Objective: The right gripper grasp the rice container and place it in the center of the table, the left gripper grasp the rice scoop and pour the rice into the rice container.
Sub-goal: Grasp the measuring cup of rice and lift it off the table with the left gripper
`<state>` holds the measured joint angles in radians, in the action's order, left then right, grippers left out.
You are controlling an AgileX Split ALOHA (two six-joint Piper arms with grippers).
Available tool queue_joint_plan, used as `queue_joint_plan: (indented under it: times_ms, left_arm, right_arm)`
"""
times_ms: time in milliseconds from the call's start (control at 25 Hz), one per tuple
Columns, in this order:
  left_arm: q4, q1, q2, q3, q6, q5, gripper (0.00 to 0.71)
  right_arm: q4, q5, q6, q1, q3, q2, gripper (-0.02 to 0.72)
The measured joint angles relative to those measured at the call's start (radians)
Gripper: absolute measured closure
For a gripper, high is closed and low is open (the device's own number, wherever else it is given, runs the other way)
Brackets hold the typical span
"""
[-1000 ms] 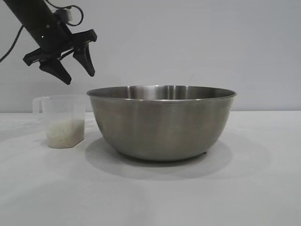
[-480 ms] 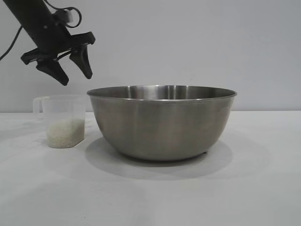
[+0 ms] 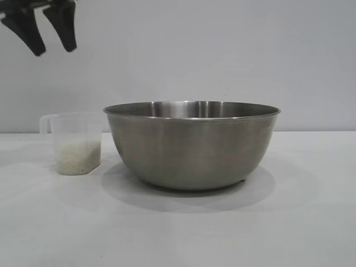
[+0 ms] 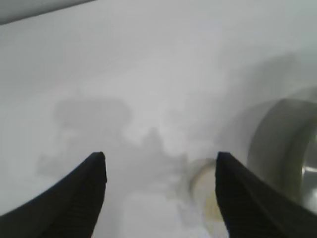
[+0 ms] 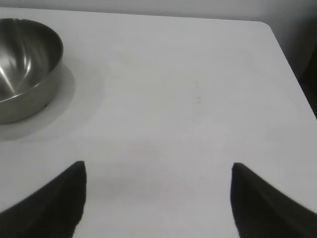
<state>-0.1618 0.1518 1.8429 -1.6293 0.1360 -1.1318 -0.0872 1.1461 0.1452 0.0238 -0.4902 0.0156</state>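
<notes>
The rice container [image 3: 192, 144], a big steel bowl, stands on the middle of the white table [image 3: 222, 233]. To its left, a small gap away, the clear rice scoop [image 3: 75, 142] stands upright, with rice [image 3: 78, 157] filling its lower part. My left gripper [image 3: 54, 52] hangs open and empty high above the scoop, at the top left corner. In the left wrist view its fingers [image 4: 161, 154] are apart over the scoop [image 4: 203, 183] and the bowl [image 4: 282, 144]. My right gripper [image 5: 158, 164] is open over bare table, far from the bowl [image 5: 25, 64].
In the right wrist view the table's far edge and rounded corner [image 5: 270, 27] show beyond the bowl's side. A plain grey wall [image 3: 222, 55] stands behind the table.
My left gripper has risen and drawn to the left, away from above the scoop, still open. Scoop and bowl have not moved.
</notes>
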Motion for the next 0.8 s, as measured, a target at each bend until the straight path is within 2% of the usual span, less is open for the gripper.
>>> queue_joint_plan:
  times_ms: [200,800]
  left_arm:
    - [0.000,0.000,-0.002,0.000,-0.002,-0.089,0.291]
    - [0.028,0.000,-0.180,0.000,-0.010,-0.103,0.291]
  right_arm:
    - [0.000,0.000,0.000,0.000,0.000,0.000,0.192]
    - [0.000,0.000,0.000,0.000,0.000,0.000,0.192]
